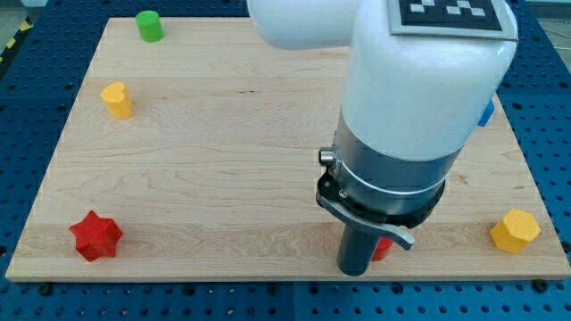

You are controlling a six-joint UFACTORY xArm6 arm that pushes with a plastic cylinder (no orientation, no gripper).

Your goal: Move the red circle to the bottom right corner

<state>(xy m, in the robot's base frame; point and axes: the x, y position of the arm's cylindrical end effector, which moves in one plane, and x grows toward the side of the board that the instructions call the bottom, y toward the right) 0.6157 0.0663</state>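
Look at the bottom edge of the pale wooden table (268, 134). Your tool here is a straight dark rod with nothing to open or close and nothing in its hold. Its lower end, my tip (359, 270), rests near the table's bottom edge, a little right of the middle. Just beside it, at about 2 o'clock from the tip, a small sliver of the red circle block (384, 249) shows from behind the rod (most of it is hidden by the arm's white and grey body, so you cannot confirm its round shape or whether the rod is actually touching it).

That is the relation to watch: the red piece lies on the tip's right side, and the bottom right corner lies further on at 3 o'clock. In my judgement a push from here toward 3 o'clock along the bottom edge suits the task.

A yellow hexagonal block (516, 231) sits near that corner, right in the likely path, so expect a possible bump.

Elsewhere, a red star-shaped block (96, 235) sits at the bottom left, a yellow block (117, 100) at 9 o'clock on the table, a green cylinder (149, 26) at the top left, and a blue block (486, 113) peeks out at the right edge. The table lies on a blue perforated base (27, 98).
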